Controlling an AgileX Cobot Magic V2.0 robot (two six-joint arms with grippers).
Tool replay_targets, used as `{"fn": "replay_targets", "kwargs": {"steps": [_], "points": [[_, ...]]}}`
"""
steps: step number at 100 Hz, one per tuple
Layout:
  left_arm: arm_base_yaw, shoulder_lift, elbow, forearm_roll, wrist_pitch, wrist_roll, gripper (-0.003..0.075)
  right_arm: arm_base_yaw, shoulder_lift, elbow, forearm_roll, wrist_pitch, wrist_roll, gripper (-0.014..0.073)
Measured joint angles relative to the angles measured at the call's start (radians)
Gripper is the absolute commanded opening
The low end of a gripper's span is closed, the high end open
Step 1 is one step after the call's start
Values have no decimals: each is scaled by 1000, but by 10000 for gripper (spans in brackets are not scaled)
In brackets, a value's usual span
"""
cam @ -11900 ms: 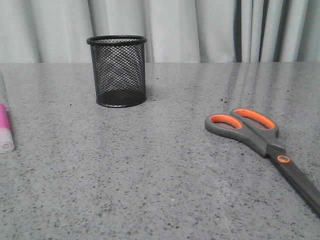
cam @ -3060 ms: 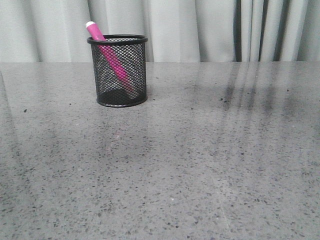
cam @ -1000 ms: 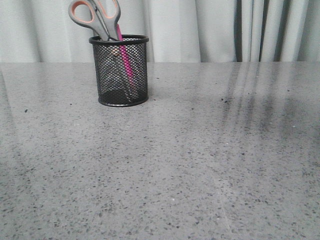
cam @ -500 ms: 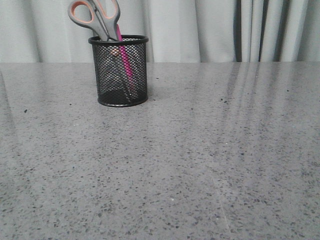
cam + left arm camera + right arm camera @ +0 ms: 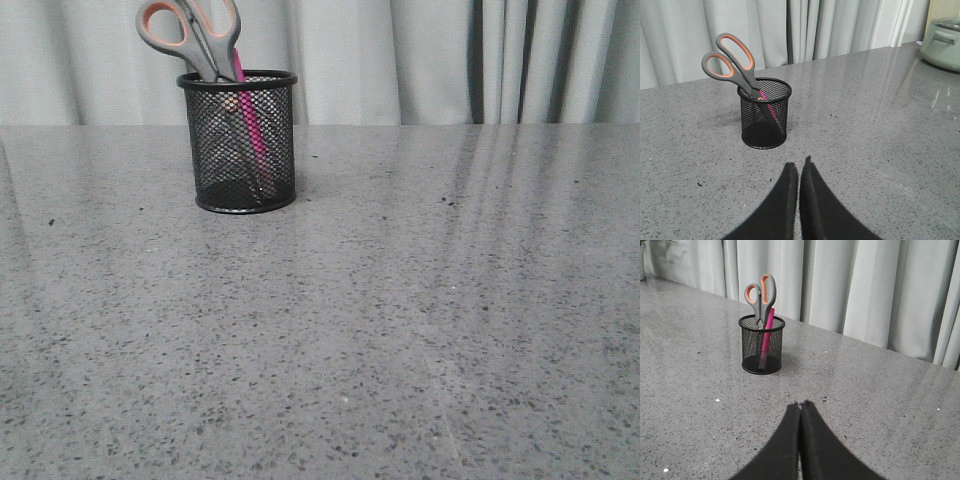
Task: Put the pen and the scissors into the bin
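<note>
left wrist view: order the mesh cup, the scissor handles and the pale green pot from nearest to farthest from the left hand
From the shut left hand:
1. Black wire-mesh cup, just ahead.
2. Grey, orange-lined scissor handles, sticking up and leaning out over the cup's left side.
3. Pale green lidded pot, far off at the table edge.

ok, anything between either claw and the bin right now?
Nothing visible. Both wrist views show bare grey table between the claw tips and the bin. The left claw and right claw are shut and empty. The scissors and pen already stand inside the bin.
</note>
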Motion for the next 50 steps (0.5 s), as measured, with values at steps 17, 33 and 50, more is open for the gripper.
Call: {"fn": "replay_targets", "kwargs": {"steps": [17,33,50], "points": [[0,0,0,0,0,0,-19,0,0,0,0,0,0,-70],[0,0,0,0,0,0,-19,0,0,0,0,0,0,-70],[19,-17,25,51,-59,2,-19,0,0,0,0,0,0,-70]]}}
